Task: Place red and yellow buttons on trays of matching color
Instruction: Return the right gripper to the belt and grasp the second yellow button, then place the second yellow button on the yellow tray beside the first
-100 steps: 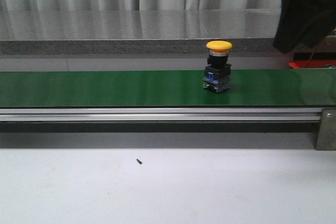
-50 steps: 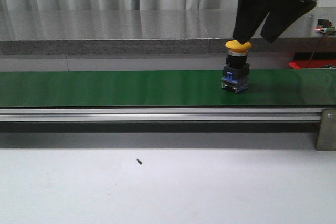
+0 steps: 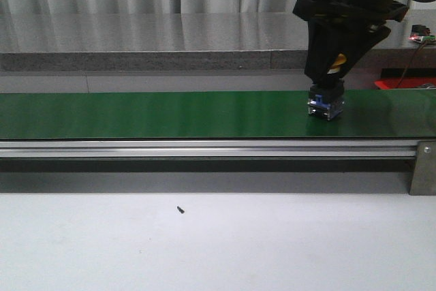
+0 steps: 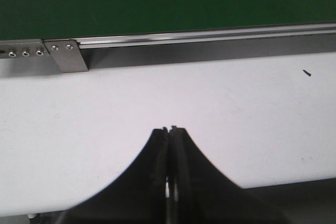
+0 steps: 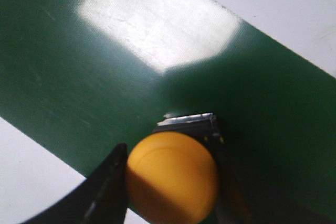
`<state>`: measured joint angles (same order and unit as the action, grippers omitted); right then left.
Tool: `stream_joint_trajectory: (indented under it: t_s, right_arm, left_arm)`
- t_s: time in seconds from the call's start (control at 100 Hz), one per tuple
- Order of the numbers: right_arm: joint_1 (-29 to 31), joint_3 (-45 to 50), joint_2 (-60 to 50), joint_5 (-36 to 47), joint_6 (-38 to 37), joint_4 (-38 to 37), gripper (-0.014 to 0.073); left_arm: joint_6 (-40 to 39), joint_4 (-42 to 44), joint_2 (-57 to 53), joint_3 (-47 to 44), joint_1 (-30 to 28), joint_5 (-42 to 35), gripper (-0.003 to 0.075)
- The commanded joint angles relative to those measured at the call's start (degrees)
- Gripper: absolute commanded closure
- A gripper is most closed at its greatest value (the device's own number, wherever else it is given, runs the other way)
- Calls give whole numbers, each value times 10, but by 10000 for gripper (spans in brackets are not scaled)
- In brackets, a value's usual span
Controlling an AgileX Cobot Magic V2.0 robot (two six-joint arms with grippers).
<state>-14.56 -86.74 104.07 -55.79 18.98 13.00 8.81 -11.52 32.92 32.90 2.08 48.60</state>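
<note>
A yellow button [image 3: 325,103] with a yellow mushroom cap and a black and blue base stands upright on the green conveyor belt [image 3: 136,114], toward its right end. My right gripper [image 3: 328,76] has come down over it from above, and its black fingers [image 5: 107,187] press both sides of the yellow cap [image 5: 172,177]. The button's base still rests on the belt. My left gripper [image 4: 170,129] is shut and empty over the white table, near the belt's rail. No red button shows, and no yellow tray.
A metal rail [image 3: 204,148] runs along the belt's front edge, with a bracket [image 3: 424,168] at its right end. A red object [image 3: 390,84] lies behind the belt at the far right. A grey counter [image 3: 136,39] stands behind. A small dark speck [image 3: 180,210] lies on the white table.
The button has ridden the belt to the right. My right gripper came in from the upper right, dropped over the button and closed on its cap.
</note>
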Motion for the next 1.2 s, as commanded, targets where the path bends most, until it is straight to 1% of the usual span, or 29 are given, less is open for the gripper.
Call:
stream_joint_trajectory:
  t_s: [0.0, 0.13, 0.25, 0.34, 0.44, 0.56, 0.82, 1.09, 1.19]
  right_arm:
    - [1, -19, -26, 17, 3, 4, 400]
    - [2, -19, -34, 8, -2, 4, 400]
    - [24, -18, -60, -14, -10, 5, 400]
    - [63, -18, -78, -37, -26, 5, 400]
    - [120, -18, -91, -57, -27, 11, 400]
    - [189, -17, -101, -71, -27, 27, 400]
    - [316, -16, -107, -89, -27, 27, 400]
    - [402, -16, -107, -101, -35, 28, 400]
    - [428, -3, -107, -81, -37, 29, 400]
  left_arm:
    - [-7, -7, 2, 15, 5, -29, 740]
    - [-7, -7, 2, 15, 5, -29, 740]
    - [-7, -7, 2, 15, 5, -29, 740]
    - [-7, -7, 2, 15, 5, -29, 740]
    - [-7, -7, 2, 15, 5, -29, 740]
    - [-7, -7, 2, 15, 5, -29, 740]
    - [-7, -7, 2, 15, 5, -29, 740]
    - [-7, -7, 2, 15, 5, -29, 740]
    - [-7, -7, 2, 15, 5, -29, 740]
